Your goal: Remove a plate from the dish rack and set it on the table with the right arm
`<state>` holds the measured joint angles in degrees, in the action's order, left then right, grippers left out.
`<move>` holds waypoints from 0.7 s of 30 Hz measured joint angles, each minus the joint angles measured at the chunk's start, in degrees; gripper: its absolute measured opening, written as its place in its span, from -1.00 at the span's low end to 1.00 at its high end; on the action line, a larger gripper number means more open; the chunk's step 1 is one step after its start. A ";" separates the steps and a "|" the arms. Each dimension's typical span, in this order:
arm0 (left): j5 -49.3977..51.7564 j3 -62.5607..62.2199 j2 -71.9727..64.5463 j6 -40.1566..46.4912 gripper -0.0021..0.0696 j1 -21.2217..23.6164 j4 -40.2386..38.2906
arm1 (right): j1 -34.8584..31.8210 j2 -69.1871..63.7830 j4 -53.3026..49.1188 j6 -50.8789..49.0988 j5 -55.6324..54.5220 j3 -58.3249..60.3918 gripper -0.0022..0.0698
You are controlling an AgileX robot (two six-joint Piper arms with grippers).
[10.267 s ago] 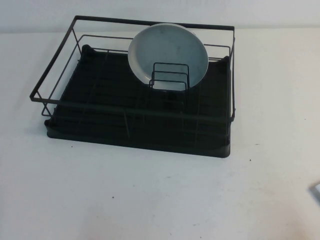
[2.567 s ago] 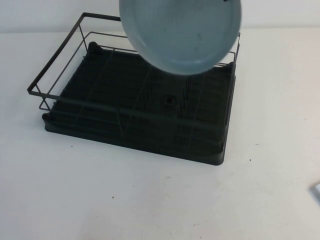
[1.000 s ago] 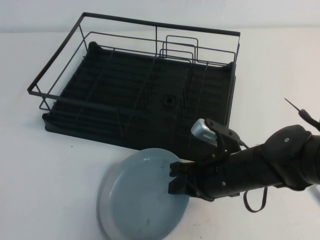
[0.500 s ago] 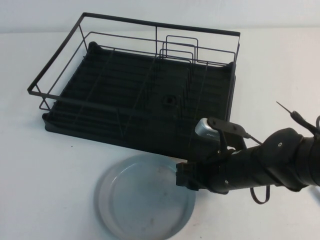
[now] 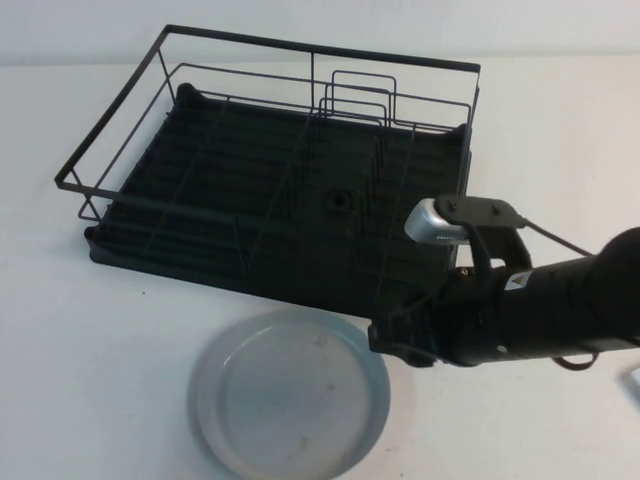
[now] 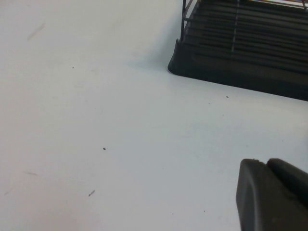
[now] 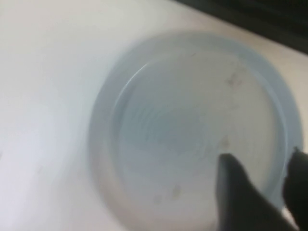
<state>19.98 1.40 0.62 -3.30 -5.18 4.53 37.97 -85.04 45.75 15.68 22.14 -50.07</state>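
Note:
The pale grey-blue plate (image 5: 285, 395) lies flat on the white table (image 5: 100, 350), just in front of the black wire dish rack (image 5: 270, 40). The rack holds no dishes. My right arm reaches in from the right. Its gripper (image 5: 385, 342) is raised near the plate's right rim. In the right wrist view the plate (image 7: 192, 130) fills the frame and my right gripper (image 7: 262, 155) is open, with the rim showing between its two dark fingers. My left gripper (image 6: 265, 163) is shut and empty over bare table, near a front corner of the rack (image 6: 231, 72).
Upright wire dividers (image 5: 355, 95) stand at the rack's back right. A small pale object (image 5: 634, 385) shows at the table's right edge. Bare table lies left of the plate and in front of the rack.
The plate left the rack, was carried down and now lies flat on the table. In the last second my right gripper let go of it and drew back to the right.

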 joint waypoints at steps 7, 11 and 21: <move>0.00 0.00 0.00 0.00 -0.95 0.00 0.00 | 0.00 9.12 -8.59 -1.04 12.38 0.00 -0.92; 0.00 0.00 0.00 0.00 -0.95 0.00 0.00 | 0.00 15.86 -13.70 -1.17 20.98 0.00 -0.97; 0.00 0.00 0.00 0.00 -0.95 0.00 0.00 | 0.00 32.68 -20.55 -1.07 37.16 0.00 -0.99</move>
<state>19.98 1.40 0.62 -3.30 -5.18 4.53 37.97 -52.36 25.20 14.62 59.30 -50.07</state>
